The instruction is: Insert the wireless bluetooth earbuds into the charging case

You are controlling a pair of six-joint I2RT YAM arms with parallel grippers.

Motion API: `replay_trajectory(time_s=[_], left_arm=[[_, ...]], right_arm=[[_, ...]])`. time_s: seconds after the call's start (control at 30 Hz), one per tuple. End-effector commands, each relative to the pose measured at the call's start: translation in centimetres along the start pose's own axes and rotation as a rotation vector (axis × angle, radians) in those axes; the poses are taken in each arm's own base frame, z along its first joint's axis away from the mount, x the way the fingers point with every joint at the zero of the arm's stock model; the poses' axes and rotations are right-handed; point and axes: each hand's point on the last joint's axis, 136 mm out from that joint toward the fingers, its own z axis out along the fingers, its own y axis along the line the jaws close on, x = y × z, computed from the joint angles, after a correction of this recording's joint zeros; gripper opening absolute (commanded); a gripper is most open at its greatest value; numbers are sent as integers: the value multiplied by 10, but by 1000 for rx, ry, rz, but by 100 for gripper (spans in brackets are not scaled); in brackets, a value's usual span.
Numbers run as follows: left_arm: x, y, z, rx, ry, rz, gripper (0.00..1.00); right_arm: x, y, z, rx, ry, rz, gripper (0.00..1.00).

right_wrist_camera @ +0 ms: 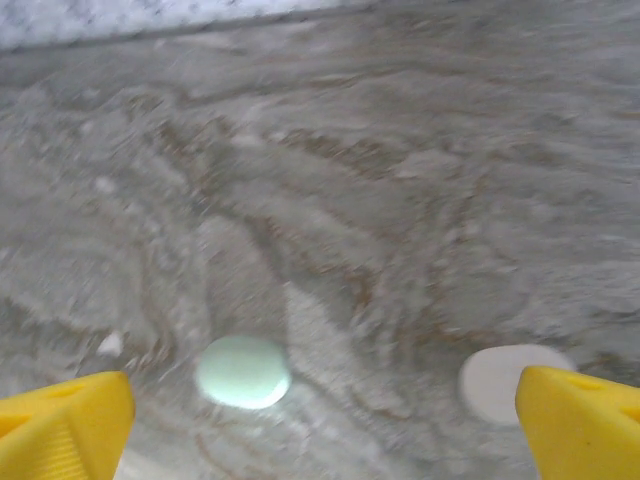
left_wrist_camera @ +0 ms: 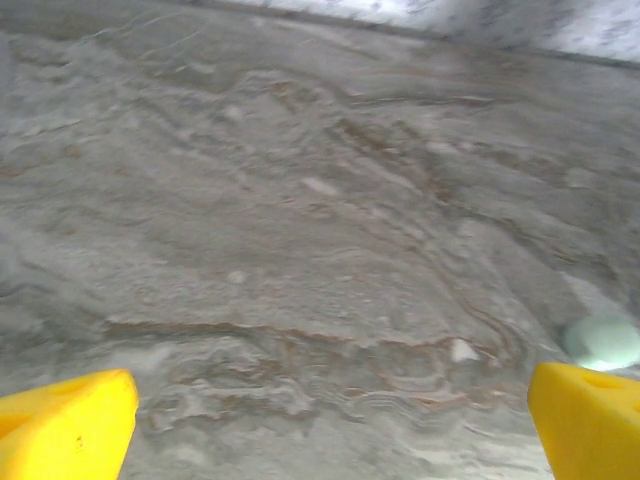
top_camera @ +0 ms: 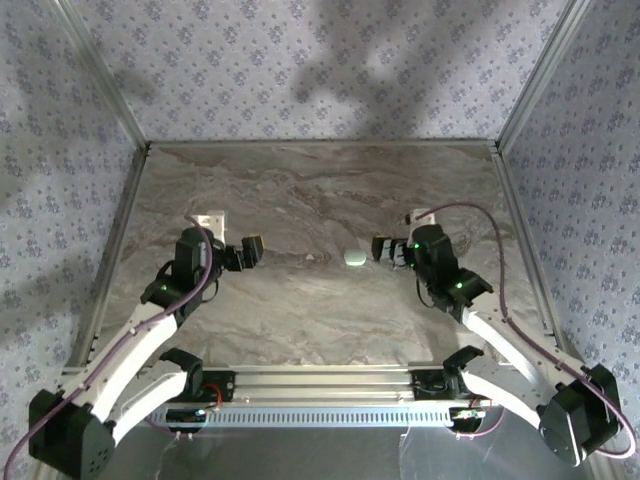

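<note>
Left gripper point(top_camera: 253, 250): wide open, empty.
Right gripper point(top_camera: 382, 248): wide open, empty.
Case point(top_camera: 354, 257): on table point(top_camera: 300, 320), between the grippers, nearer the right.

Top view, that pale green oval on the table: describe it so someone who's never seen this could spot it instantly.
On the marble table, look mid-table, just in front of the right claw. The pale green oval lies flat there, touching nothing. Its mint tint sets it apart from the white oval case nearby.
</note>
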Motion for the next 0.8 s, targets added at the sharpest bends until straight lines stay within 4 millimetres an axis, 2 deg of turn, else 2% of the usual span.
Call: replay_trajectory(time_s=[0.0,0.23,0.33,0.43,0.53,0.77], left_arm=[[-16,19,2,-56,4,-23,100],[-32,82,4,-198,-60,-113,100],[-30,104,5,-243,-78,-118,100],[-22,123,6,-310,-98,-84,100],[-11,139,8,-375,-95,-52,100],[12,161,34,-421,-107,-37,100]], right_arm=[[-17,-29,-8,57,-20,48,100],[-14,-139,-30,290,-124,304,100],[-8,-170,-39,350,-182,379,100],[-4,-187,-43,398,-216,374,100],[-1,-194,-43,428,-247,329,100],[12,-207,-24,533,-260,259,100]])
